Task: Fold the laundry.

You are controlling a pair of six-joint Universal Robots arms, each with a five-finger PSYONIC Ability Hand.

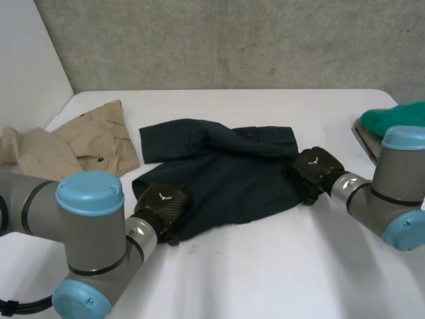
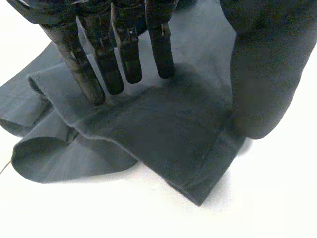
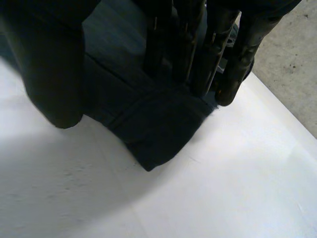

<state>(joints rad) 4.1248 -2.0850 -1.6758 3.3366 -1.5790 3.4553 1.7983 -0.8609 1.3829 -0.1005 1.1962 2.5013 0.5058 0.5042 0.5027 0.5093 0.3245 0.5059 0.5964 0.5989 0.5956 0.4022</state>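
A dark navy garment (image 1: 226,173) lies crumpled and partly doubled over in the middle of the white table (image 1: 265,272). My left hand (image 1: 163,203) rests on its near left corner. In the left wrist view the straight fingers (image 2: 99,74) press on a folded hem of the garment (image 2: 158,129), with the thumb (image 2: 262,74) standing apart beside it. My right hand (image 1: 317,166) is at the garment's right edge. There its straight fingers (image 3: 198,54) touch the hem corner (image 3: 153,129) and the thumb (image 3: 49,74) hangs off to the side.
A beige garment (image 1: 86,139) lies bunched at the back left of the table. A green cloth (image 1: 392,116) sits on a grey piece (image 1: 364,139) at the right edge. A concrete wall runs behind the table.
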